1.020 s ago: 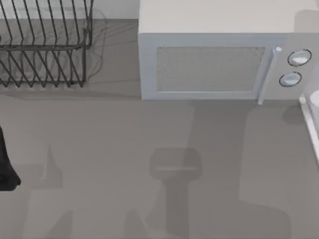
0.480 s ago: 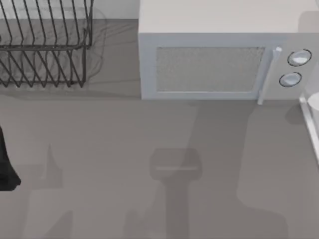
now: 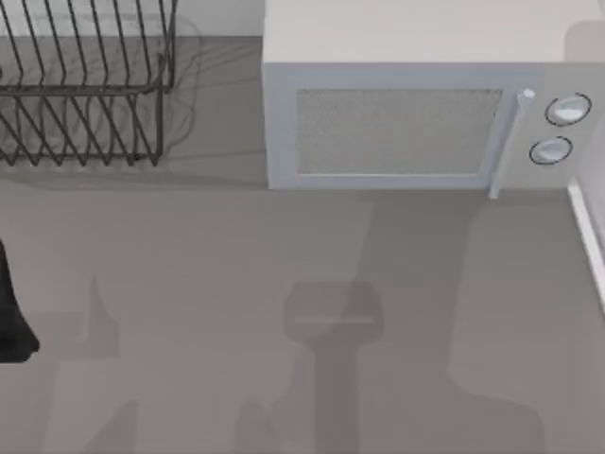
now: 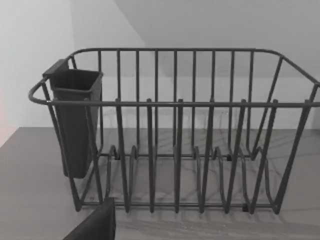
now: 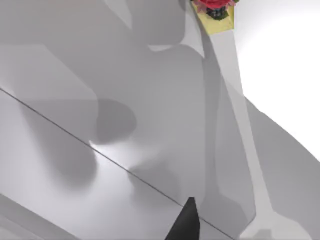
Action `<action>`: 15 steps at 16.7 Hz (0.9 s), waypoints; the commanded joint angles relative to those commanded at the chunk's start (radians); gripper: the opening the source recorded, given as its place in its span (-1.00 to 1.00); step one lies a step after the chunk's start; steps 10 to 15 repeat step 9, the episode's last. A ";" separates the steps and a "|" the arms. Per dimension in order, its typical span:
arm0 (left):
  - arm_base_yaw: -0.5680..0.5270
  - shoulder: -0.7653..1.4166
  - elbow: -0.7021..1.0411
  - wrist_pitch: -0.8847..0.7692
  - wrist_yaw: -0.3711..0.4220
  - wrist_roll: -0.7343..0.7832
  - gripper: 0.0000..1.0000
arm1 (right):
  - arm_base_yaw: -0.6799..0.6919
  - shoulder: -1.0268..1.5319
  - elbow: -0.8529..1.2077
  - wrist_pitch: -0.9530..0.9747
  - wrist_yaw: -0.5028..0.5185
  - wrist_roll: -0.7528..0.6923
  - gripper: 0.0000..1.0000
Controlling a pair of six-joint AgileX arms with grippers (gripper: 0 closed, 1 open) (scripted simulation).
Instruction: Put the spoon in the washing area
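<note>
Stood at the table's (image 3: 189,284) back: dish rack (image 3: 85,85) at left, microwave (image 3: 406,104) to its right. Faced the left gripper (image 4: 95,225), that rack, with a cutlery holder (image 4: 75,120) hung inside one end. Lay well apart from both, the left arm (image 3: 11,312) at the left edge.

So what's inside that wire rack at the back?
The dish rack holds no dishes between its wires. A dark cutlery cup hangs at one end; its inside is hidden from this angle.
</note>
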 joint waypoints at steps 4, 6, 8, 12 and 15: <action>0.000 0.000 0.000 0.000 0.000 0.000 1.00 | 0.000 0.000 0.000 0.000 0.000 0.000 1.00; 0.000 0.000 0.000 0.000 0.000 0.000 1.00 | 0.000 0.000 0.000 0.000 0.000 0.000 1.00; 0.000 0.000 0.000 0.000 0.000 0.000 1.00 | 0.000 0.000 0.000 0.000 0.000 0.000 1.00; 0.000 0.000 0.000 0.000 0.000 0.000 1.00 | 0.000 0.000 0.000 0.000 0.000 0.000 1.00; 0.000 0.000 0.000 0.000 0.000 0.000 1.00 | 0.000 0.000 0.000 0.000 0.000 0.000 1.00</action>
